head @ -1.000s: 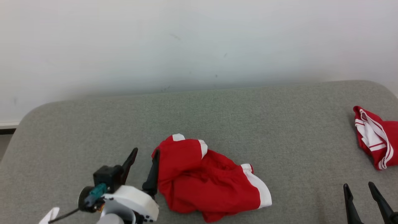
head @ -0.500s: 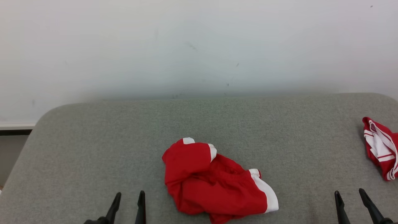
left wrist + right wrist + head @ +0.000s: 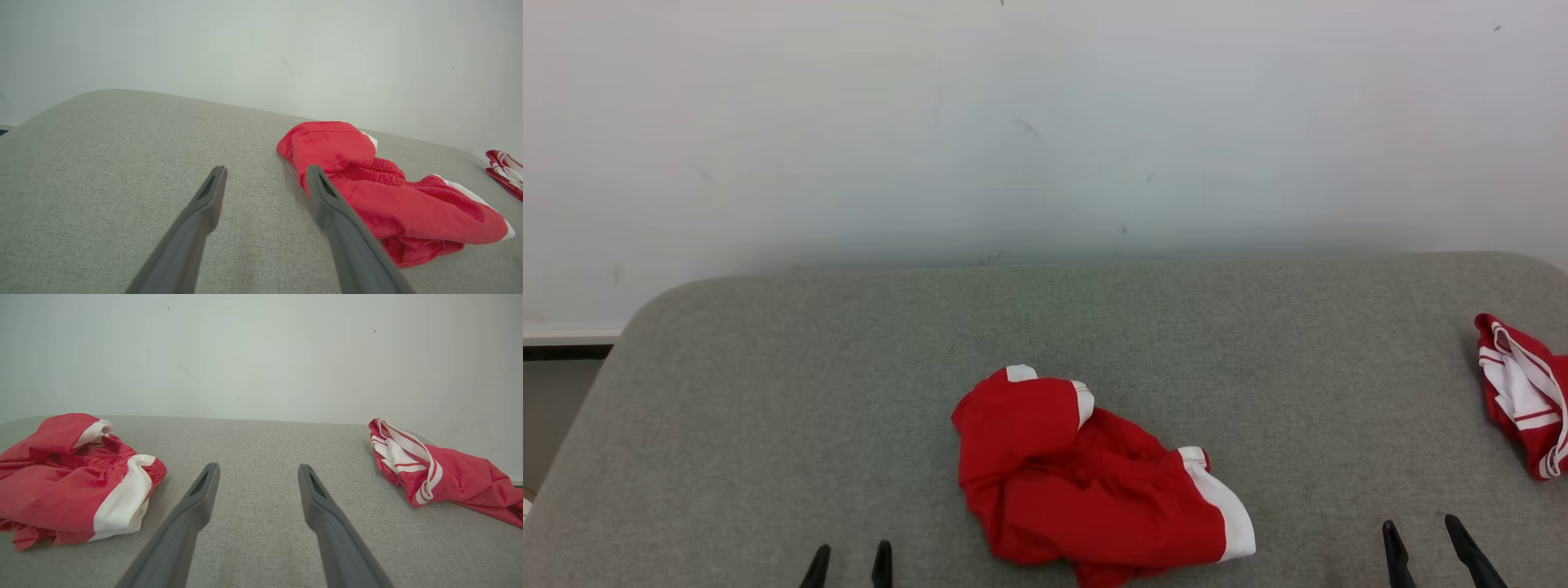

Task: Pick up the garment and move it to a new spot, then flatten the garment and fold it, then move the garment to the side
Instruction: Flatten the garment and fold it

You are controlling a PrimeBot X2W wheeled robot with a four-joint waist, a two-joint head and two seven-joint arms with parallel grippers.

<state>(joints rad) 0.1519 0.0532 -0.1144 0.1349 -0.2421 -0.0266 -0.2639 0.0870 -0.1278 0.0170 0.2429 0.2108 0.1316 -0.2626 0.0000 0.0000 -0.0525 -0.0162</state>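
— Where do you stand?
— I've got nothing in either one. My left gripper (image 3: 849, 563) sits low at the near edge with its jaws apart, a little left of the garment (image 3: 1086, 482). My right gripper (image 3: 1425, 543) is well off to the right, jaws apart too, with nothing between them.
— And the garment?
— It's crumpled in a heap on the bench (image 3: 849, 367), about the middle and close to the near edge. It's red with white bands, one leg flopped over the rest and the waistband bunched inside. I'd say nothing is flattened or folded yet.
— What worries you?
— Three things. First, the heap is layered. If I pinch just the top flap, I expect it to peel open and the rest to drag, or to slip out mid-carry. Second, the bench cover is soft cloth, so if I come in too low I could nip it along with the garment and tug it. Third, there's a second red piece (image 3: 1523, 392) at the right edge, on my right gripper's side, with the same colour and trim. If I reach that way I get the wrong one.
— Anything about the edge?
— Yes. The heap lies close to the near edge, so a sideways shove instead of a clean lift could push part of it over, out of my sight
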